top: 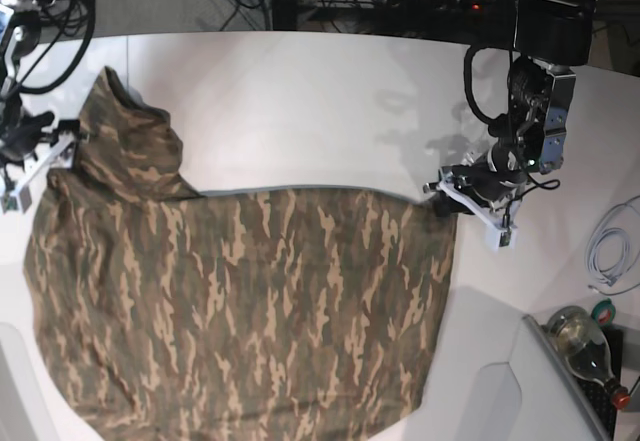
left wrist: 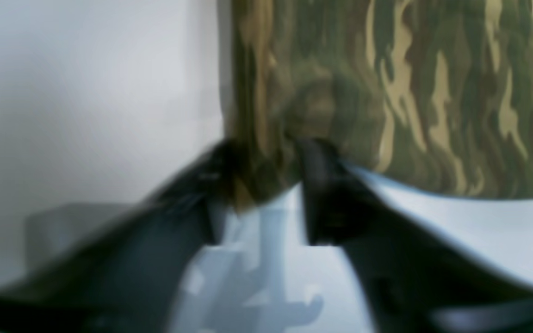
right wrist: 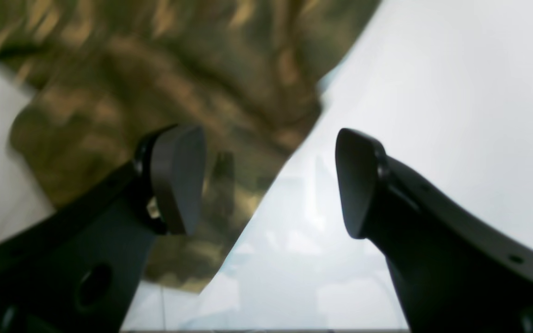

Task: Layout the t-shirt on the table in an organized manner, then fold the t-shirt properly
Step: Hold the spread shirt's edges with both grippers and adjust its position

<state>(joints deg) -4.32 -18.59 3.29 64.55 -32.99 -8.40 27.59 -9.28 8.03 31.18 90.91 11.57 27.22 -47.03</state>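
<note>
Spanning nearly the whole base view, the table is a smooth, glossy white slab whose far edge curves against a dark floor strewn with cables. The t-shirt covers the table's near and left portion: soft, matte cloth in olive, brown and tan camouflage, spread mostly flat as a broad rounded sheet, with one lobe rumpled and pushed up toward the far-left corner. Its far hem runs roughly straight across the middle of the table. At the shirt's right far corner sits the left gripper, black and hard-edged; its jaws stand partly apart with a fold of fabric lying between the tips, though motion blur prevents telling whether the pads press the cloth. At the left edge of the table the right gripper has its jaws spread wide, nothing between them; one smooth rounded black pad overlies wrinkled cloth, the other white tabletop. A coiled pale cable and a glass bottle lie near the right edge.
</note>
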